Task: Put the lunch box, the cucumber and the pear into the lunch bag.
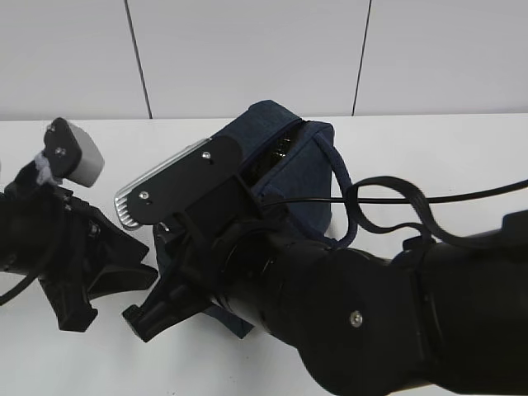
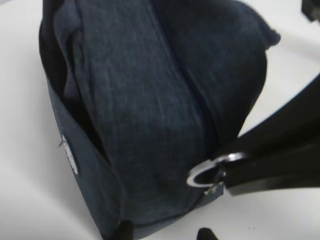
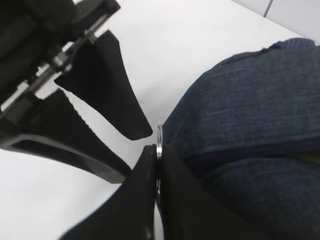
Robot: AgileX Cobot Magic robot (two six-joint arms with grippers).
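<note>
The dark navy lunch bag [image 1: 293, 186] lies on the white table, and it fills the left wrist view [image 2: 150, 100]. There its zipper seam looks open. My right gripper [image 3: 157, 150] is shut on the silver ring pull [image 3: 159, 137] at the bag's near end. The ring also shows in the left wrist view [image 2: 207, 169], pinched by a black finger. My left gripper [image 2: 165, 232] is open and empty just in front of the bag's end. In the exterior view it [image 1: 111, 293] is left of the bag. The lunch box, cucumber and pear are out of view.
My right arm [image 1: 371, 322] fills the front of the exterior view and covers the bag's near half. The bag's looped handle [image 1: 342, 186] hangs at its right side. A white wall [image 1: 247, 49] stands behind the table [image 1: 429, 157].
</note>
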